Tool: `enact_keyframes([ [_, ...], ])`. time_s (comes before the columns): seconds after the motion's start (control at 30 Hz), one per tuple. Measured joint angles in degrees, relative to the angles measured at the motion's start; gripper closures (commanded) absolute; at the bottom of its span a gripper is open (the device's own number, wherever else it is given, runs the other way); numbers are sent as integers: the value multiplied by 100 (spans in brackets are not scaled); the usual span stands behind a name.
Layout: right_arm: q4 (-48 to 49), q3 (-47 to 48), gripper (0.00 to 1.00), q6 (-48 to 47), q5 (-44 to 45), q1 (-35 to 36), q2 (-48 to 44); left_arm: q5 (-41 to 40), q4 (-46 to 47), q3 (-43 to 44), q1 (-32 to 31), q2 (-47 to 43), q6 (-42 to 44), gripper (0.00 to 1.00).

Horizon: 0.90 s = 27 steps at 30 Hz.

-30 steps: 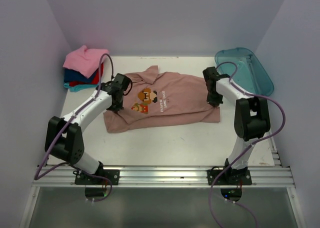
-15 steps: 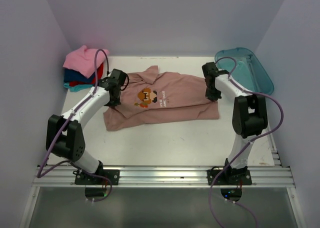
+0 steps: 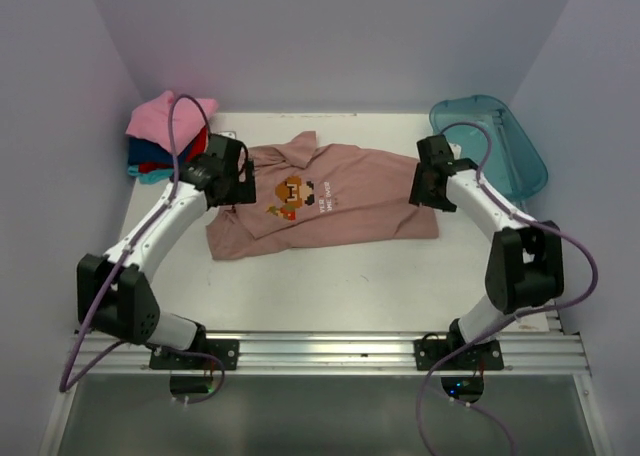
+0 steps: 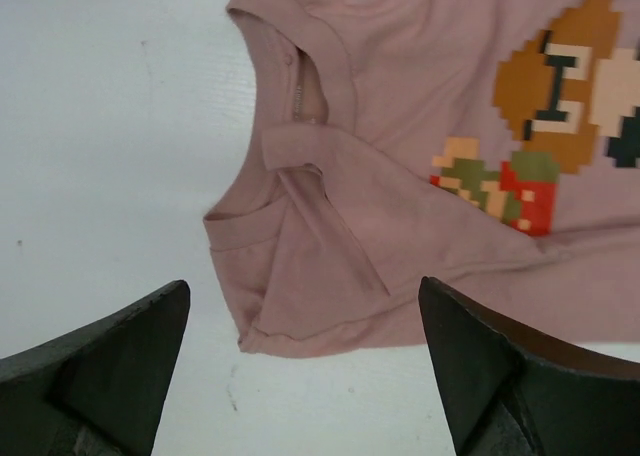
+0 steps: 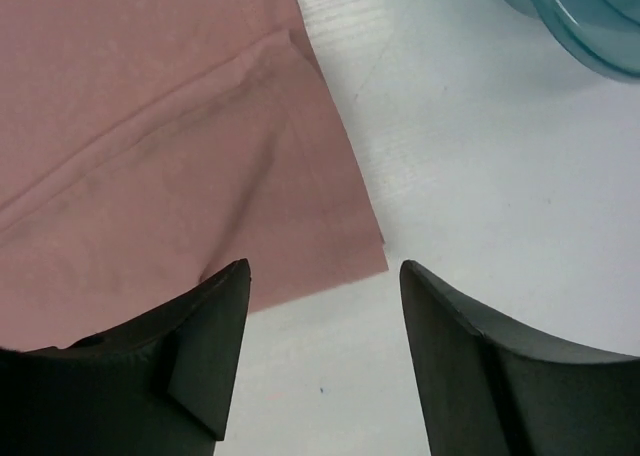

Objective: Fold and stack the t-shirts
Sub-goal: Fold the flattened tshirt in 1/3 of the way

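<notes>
Pink-brown tee (image 3: 345,214): pixel print (image 3: 291,198), txt illegible

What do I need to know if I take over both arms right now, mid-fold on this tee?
The left claw is open and empty, above the collar and sleeve end of the pink-brown tee.
The right claw is open and empty, above the tee's hem corner.
The tee lies flat on the table, print up, seemingly folded once lengthwise.
The folded stack sits in the far-left corner, bright pink on top.
Left to do: finish folding this tee and set it on the stack.
</notes>
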Motion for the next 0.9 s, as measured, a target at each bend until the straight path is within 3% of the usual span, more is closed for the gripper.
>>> enact_keyframes([
  [0.07, 20, -289, 73, -68, -90, 4, -564, 431, 46, -271, -11, -564, 13, 8],
  [0.1, 31, -356, 95, -85, -122, 4, -743, 632, 59, -363, -22, -721, 9, 32],
  [0.17, 79, -407, 100, -66, -223, 4, -857, 1091, 177, -616, -79, -898, -17, 66],
  [0.2, 125, -433, 100, -50, -271, 4, -822, 1292, 254, -765, -136, -866, -26, 97],
  [0.43, 236, -647, 100, -4, -647, 4, -90, 1963, 651, -1788, -474, 382, -17, 100],
  [0.9, 120, -662, 100, 138, -522, 31, 417, 1239, 903, -1729, -474, 761, -162, 100],
])
